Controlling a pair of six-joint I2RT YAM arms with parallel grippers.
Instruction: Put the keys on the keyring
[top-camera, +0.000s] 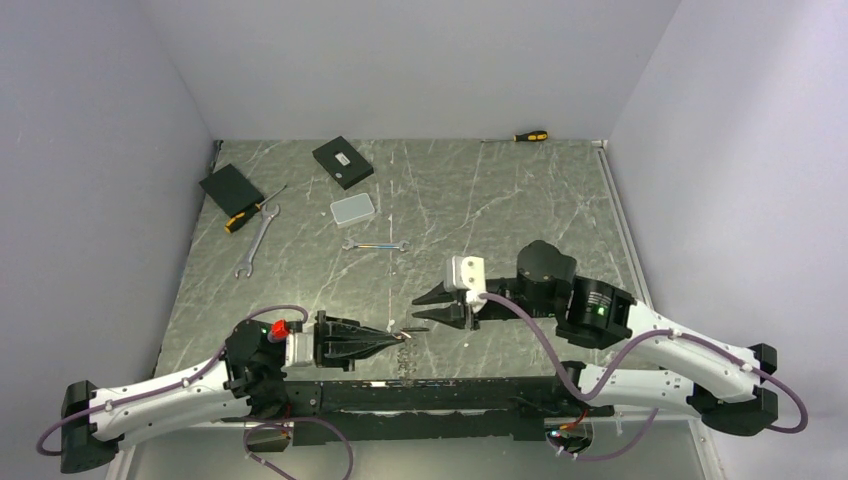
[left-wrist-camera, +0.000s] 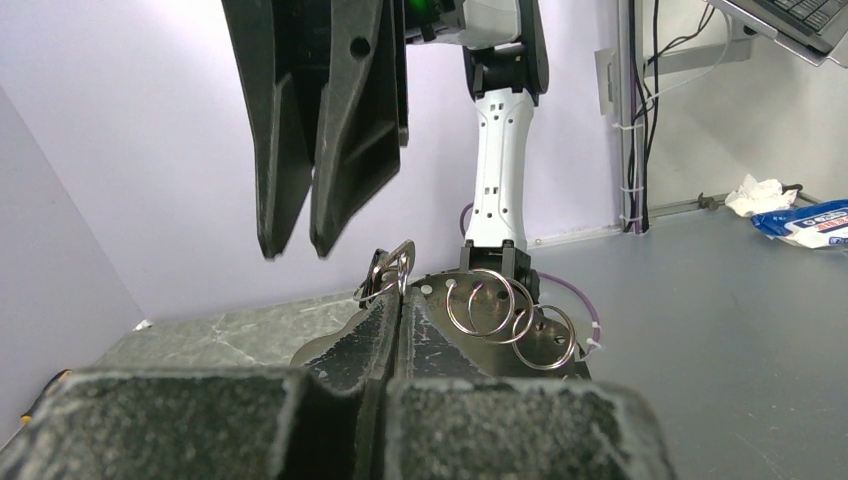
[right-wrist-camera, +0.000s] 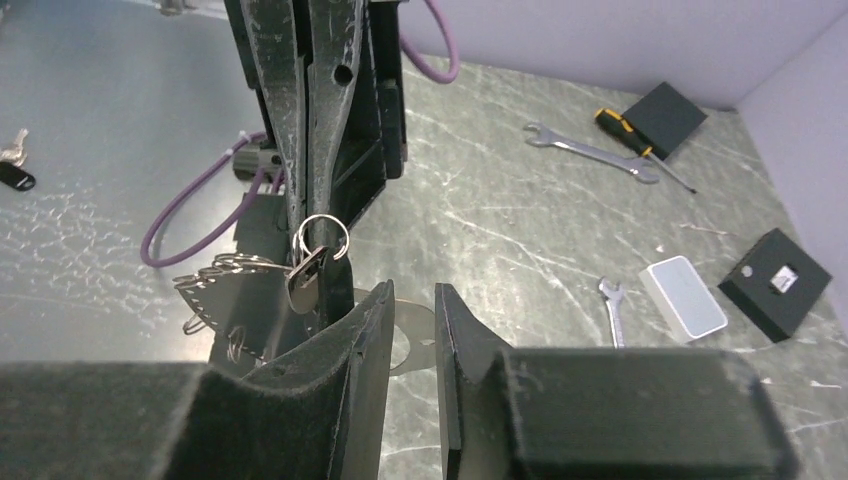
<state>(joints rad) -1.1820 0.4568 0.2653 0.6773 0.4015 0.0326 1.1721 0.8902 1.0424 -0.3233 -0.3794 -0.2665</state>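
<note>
Silvery keyring (right-wrist-camera: 322, 234) at risk of twisting or slipping out under off-line nudge from right pincer (top-camera: 418, 313), dropping small dangling key (right-wrist-camera: 303, 285) to tabletop (top-camera: 480, 200). Ring pinched at tip of left pincer (top-camera: 392, 337), clamped tight. Right pincer parted, empty, just right of ring, not touching. Black-headed key (right-wrist-camera: 14, 176) well apart on near grey ledge (right-wrist-camera: 100, 80).
</note>
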